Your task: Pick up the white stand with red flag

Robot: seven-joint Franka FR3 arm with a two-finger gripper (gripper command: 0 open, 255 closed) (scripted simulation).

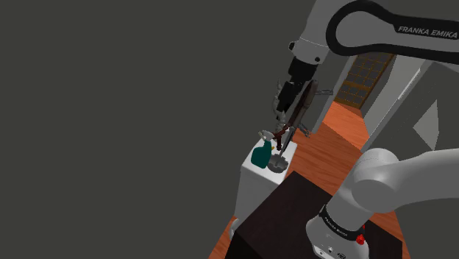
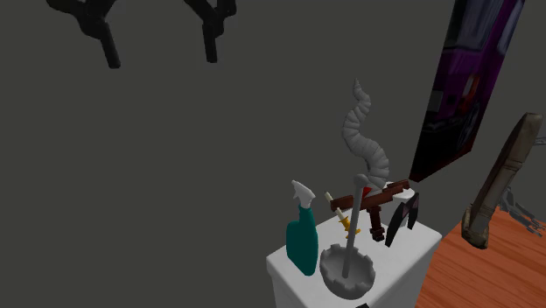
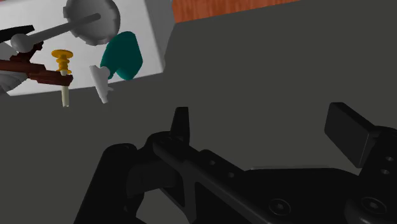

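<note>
1. The gripper (image 3: 264, 130) hovers well apart from the table top, black fingers spread wide, nothing between them.
2. On the white table (image 2: 420, 245), lower middle of the second exterior view, the teal spray bottle (image 2: 303, 241) sits at the front. Steer clear of it!
3. Just beside it is the target, a grey round stand (image 2: 347, 271), its pole leaning up past a dark red piece (image 2: 378, 199).
4. My call: line up over the pole, centre it, then squeeze. The grey spiral horn (image 2: 360, 131) crowds the back.
</note>
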